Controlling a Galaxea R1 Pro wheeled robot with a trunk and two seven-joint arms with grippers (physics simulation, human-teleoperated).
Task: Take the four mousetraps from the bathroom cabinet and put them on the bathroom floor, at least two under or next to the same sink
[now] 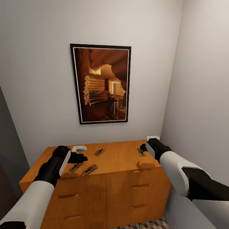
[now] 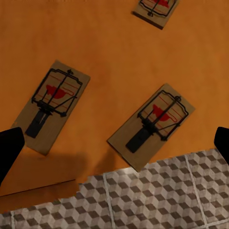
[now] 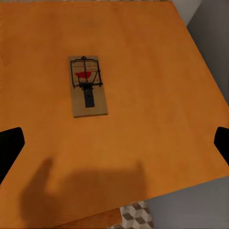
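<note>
Four mousetraps lie flat on the top of the orange-brown cabinet (image 1: 121, 157), none of them yet on the floor: in the head view two sit close together near the front edge on the left, the first mousetrap (image 1: 76, 167) and the second mousetrap (image 1: 90, 169), a third mousetrap (image 1: 99, 152) lies further back toward the wall, and a fourth mousetrap (image 1: 141, 152) rests well apart on the right. The left gripper (image 1: 79, 157) hovers above the left pair, and the right gripper (image 1: 147, 147) hangs just beside the fourth trap. In the left wrist view the two front traps (image 2: 51, 106) and (image 2: 151, 126) show their wire and red spots, with the cabinet's front edge and the cube-patterned bathroom floor (image 2: 157, 200) beyond it; the fingers (image 2: 9, 148) stand wide apart at the picture's edges. The right wrist view takes in the lone trap (image 3: 88, 86) on bare wood, its fingertips (image 3: 10, 143) likewise spread, holding nothing. A framed picture (image 1: 101, 83) of a log-cabin interior hangs on the wall above the cabinet.
</note>
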